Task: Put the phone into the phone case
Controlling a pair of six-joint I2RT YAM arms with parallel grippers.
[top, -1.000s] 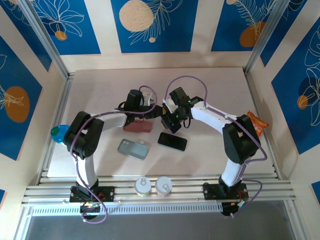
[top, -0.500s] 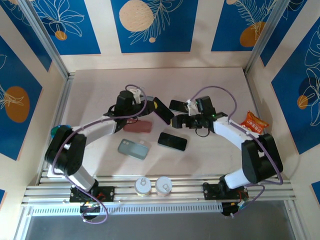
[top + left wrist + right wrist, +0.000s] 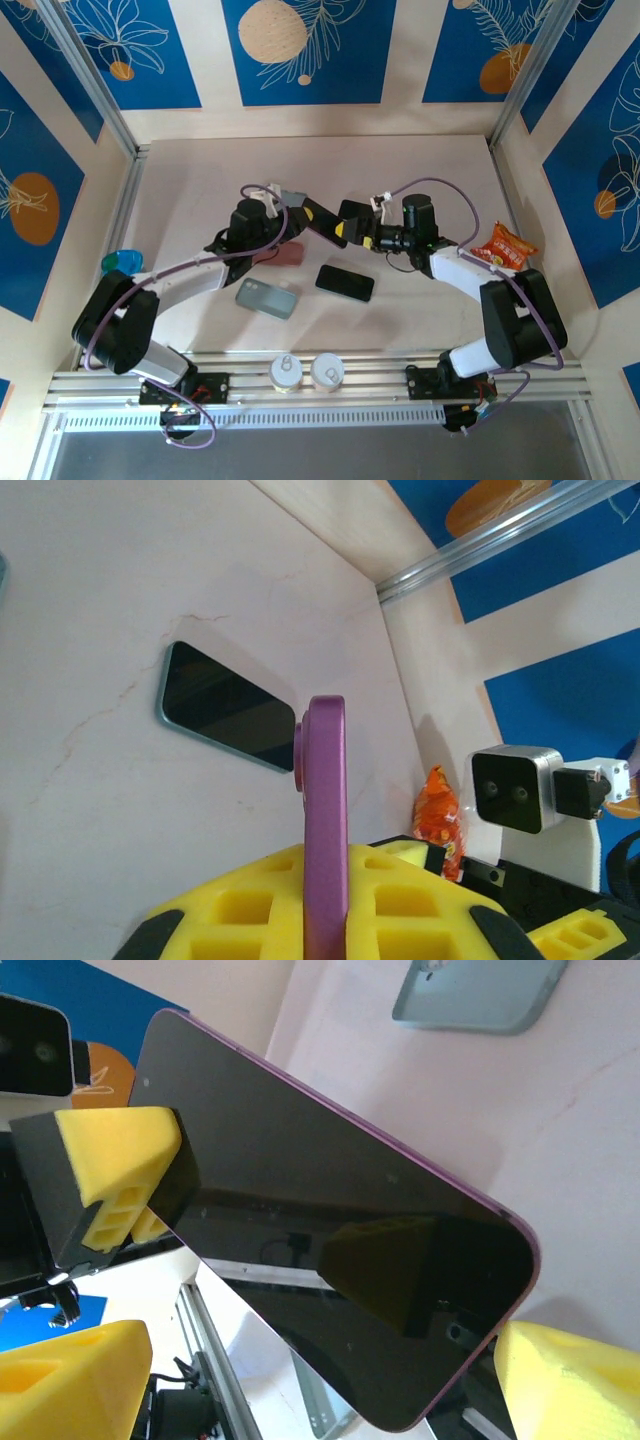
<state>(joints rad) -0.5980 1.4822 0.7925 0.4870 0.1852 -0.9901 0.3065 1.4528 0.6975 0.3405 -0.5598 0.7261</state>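
From above, the left pincer (image 3: 312, 213) holds the purple-rimmed phone with a dark glass screen (image 3: 326, 223) in the air over the middle of the pale tabletop (image 3: 200, 180). The right pincer (image 3: 358, 228) faces it from the right. The dusty-pink phone case (image 3: 288, 254) lies just near of the left pincer, partly under that arm. The grey-blue phone case (image 3: 267, 297) and a flat black phone (image 3: 345, 283) lie nearer still. Which case is meant cannot be told, and where the two pincers meet is too dark to read contact

In the left wrist view the purple-rimmed phone stands edge-on, clamped between yellow foam pads (image 3: 420, 880). The grip seems to take one end only, so a nudge from the other arm could pivot the phone or slip it loose onto the tabletop. Its clamped end is cut off

In the right wrist view the right pincer stands wide, gripping nothing, one finger (image 3: 570, 1380) close to the phone's free corner. Whether they touch is unclear. Closing on that corner rather than the flat faces could make the smooth glass slide out. The grey-blue phone case is cropped at the top edge
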